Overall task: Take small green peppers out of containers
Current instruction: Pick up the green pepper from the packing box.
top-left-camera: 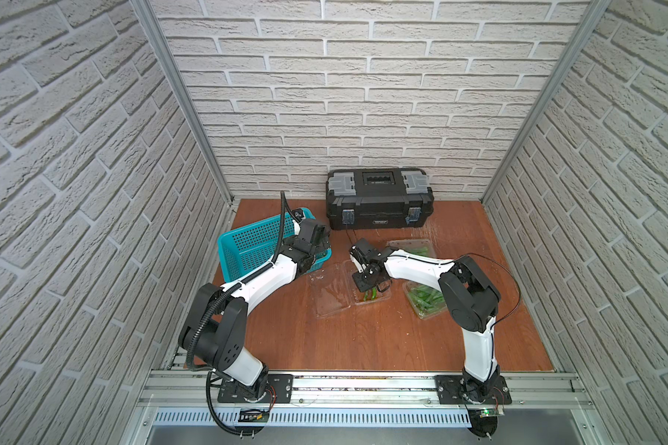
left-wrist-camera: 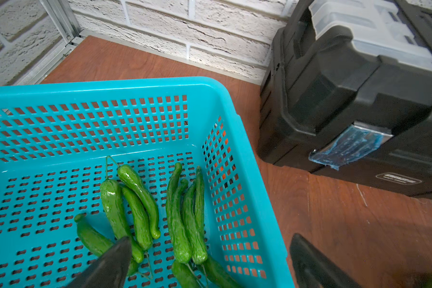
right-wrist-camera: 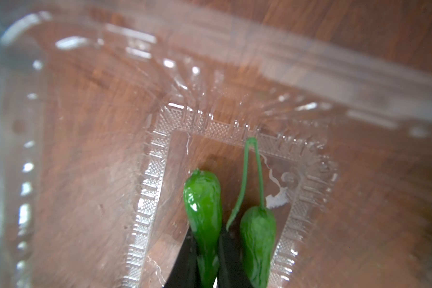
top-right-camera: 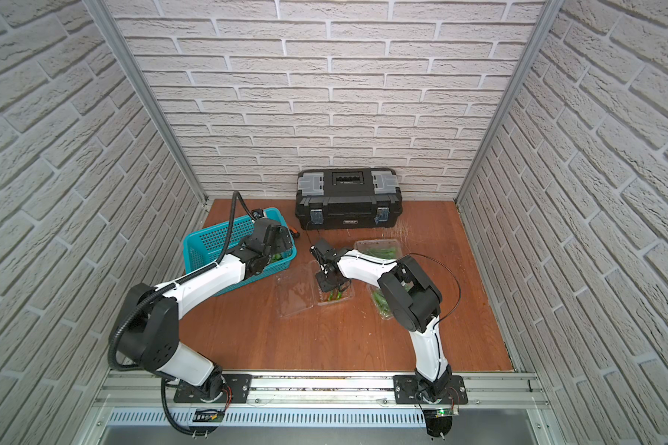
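Nearest, the table [top-left-camera: 363, 339] is bare wood. Past it, at the middle, an open container [top-left-camera: 330, 294] lies flat with its lid folded out to the left. The right gripper [right-wrist-camera: 206, 251] reaches down into its tray, clenched around a small green pepper [right-wrist-camera: 202, 199]. A second pepper [right-wrist-camera: 258, 239] lies just beside it, stem pointing away. To the right, a second container [top-left-camera: 421, 315] holds many peppers, and farther back a third container [top-left-camera: 394, 244] does too.

On the far left, the left gripper [left-wrist-camera: 211, 238] hangs released and empty over the teal basket [left-wrist-camera: 135, 86], where a batch of peppers [left-wrist-camera: 135, 199] already lies. A black toolbox [top-left-camera: 378, 198] stands against the far wall.

The step in hand looks like emptying the middle container. Next comes a straight lift clear of the tray wall, without snagging the neighbour's stem.
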Available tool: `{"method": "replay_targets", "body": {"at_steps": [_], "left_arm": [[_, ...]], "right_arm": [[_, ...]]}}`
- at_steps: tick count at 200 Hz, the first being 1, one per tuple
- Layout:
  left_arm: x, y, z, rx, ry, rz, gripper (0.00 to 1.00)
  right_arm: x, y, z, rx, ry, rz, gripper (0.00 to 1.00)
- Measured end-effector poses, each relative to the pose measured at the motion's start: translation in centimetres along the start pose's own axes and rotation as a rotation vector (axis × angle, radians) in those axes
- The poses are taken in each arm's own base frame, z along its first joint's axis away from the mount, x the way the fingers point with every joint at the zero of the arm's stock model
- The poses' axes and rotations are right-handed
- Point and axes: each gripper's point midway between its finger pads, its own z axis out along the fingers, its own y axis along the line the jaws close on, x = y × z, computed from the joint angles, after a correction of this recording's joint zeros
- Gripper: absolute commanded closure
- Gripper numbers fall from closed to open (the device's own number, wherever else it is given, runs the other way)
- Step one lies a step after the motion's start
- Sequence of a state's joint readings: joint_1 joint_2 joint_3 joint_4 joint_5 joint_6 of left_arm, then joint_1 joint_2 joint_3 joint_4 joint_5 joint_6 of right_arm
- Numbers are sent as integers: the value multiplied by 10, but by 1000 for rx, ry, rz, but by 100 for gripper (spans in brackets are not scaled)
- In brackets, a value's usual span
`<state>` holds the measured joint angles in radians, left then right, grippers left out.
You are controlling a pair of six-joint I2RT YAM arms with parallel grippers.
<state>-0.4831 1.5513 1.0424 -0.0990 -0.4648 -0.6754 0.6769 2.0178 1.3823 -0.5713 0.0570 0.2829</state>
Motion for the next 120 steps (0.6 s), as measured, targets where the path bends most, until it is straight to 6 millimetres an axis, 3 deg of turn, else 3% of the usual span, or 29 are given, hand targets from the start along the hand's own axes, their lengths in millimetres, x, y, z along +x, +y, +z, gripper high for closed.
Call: {"method": "replay_targets", "body": {"at_steps": [39, 63, 93, 120], "left_arm": [[1, 1, 0, -5, 2, -10, 2], [-1, 7, 0, -34, -12, -26, 2], [-3, 28, -2, -116, -32, -63, 2], [-2, 56, -7, -213, -41, -129, 2]], "right_arm": [[4, -9, -8, 36, -22, 14, 95], [-7, -13, -33, 56, -98, 21, 96], [-58, 1, -82, 0, -282, 26, 95], [-124, 39, -127, -164, -457, 5, 94]]}}
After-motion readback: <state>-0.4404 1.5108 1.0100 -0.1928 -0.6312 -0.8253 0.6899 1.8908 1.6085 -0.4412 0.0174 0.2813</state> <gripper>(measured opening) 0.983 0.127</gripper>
